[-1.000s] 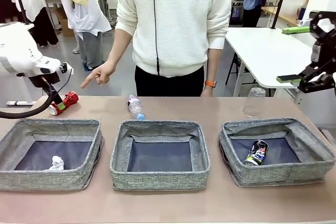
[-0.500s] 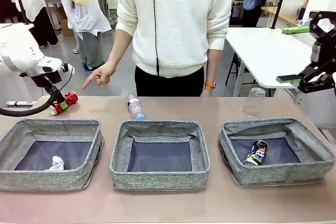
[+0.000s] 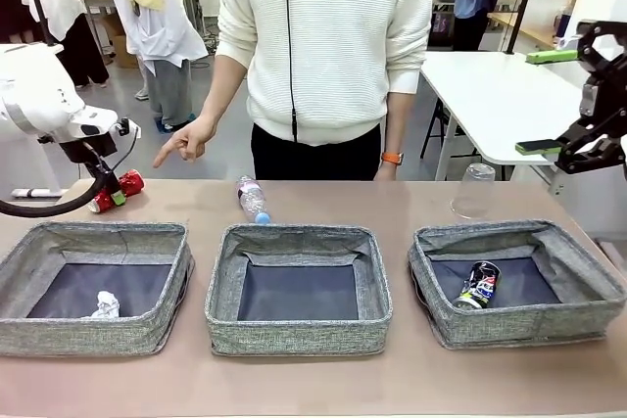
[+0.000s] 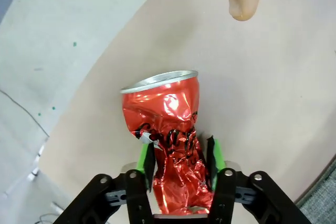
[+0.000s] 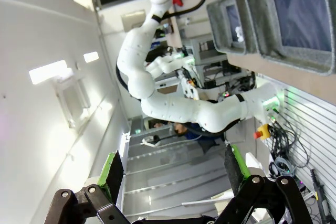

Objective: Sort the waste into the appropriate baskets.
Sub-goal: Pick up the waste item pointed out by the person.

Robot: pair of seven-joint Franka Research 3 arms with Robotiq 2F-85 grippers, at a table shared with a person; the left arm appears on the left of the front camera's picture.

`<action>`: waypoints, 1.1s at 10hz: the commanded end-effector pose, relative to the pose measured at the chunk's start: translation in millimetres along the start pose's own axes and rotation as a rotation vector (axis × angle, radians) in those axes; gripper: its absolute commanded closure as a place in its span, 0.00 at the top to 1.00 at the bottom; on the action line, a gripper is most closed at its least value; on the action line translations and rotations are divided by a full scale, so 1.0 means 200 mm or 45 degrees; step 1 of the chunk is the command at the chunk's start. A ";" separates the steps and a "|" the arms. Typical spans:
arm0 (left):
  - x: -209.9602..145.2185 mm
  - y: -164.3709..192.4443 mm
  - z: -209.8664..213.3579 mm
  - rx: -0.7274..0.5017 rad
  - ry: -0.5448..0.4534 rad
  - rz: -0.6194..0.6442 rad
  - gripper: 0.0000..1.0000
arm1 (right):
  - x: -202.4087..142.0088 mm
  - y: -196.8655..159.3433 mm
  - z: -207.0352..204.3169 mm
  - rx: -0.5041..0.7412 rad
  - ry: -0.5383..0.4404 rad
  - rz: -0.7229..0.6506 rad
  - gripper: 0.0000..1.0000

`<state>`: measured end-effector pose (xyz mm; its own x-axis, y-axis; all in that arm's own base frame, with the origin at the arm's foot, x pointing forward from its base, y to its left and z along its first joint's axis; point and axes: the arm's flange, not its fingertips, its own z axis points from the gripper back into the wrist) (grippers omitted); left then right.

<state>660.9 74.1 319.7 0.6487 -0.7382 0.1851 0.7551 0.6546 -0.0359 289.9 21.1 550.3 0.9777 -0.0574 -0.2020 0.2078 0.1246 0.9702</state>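
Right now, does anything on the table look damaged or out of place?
The red can, gripped by the left gripper at the table's far left, is badly crushed. The plastic bottle lies on its side behind the middle basket. The clear cup looks inverted.

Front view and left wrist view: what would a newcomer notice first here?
The left gripper pinching the crushed red can at the table's far left corner, with the person's hand pointing down near it. Then the paper ball in the left basket and the printed can in the right basket.
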 end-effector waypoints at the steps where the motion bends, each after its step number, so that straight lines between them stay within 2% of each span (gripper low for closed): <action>1: 0.01 0.00 0.03 -0.027 0.009 -0.015 0.15 | 0.00 0.03 0.00 -0.003 0.004 -0.004 1.00; 2: 0.01 0.00 0.04 -0.026 0.008 -0.014 0.05 | 0.00 0.03 0.00 -0.003 0.004 -0.004 1.00; 3: 0.01 0.00 0.04 -0.026 0.010 -0.014 0.00 | 0.00 0.03 0.00 -0.003 0.004 -0.004 1.00; 6: -0.01 -0.01 0.05 -0.040 0.003 -0.012 0.00 | 0.00 0.03 0.00 -0.003 0.004 -0.004 1.00; 7: -0.02 -0.01 0.09 -0.062 -0.013 0.043 0.00 | 0.00 0.03 0.00 -0.003 0.004 -0.004 1.00; 8: -0.04 -0.04 0.22 -0.051 0.006 0.161 0.00 | 0.00 0.03 0.00 -0.003 0.004 -0.004 1.00; 9: -0.08 -0.14 0.47 -0.020 -0.033 0.297 0.00 | 0.00 0.03 0.00 -0.003 0.004 -0.004 1.00; 10: -0.07 -0.29 0.69 -0.009 -0.126 0.749 0.00 | 0.00 0.03 0.00 -0.003 0.004 -0.004 1.00; 11: -0.11 -0.45 0.85 0.036 -0.236 0.905 0.00 | 0.00 0.03 0.00 -0.003 0.004 -0.004 1.00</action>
<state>605.1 78.8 458.5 0.9000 -0.3738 0.2241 0.4114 0.8984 -0.1534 289.8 21.2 550.5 0.9778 -0.0575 -0.2013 0.2071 0.1252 0.9703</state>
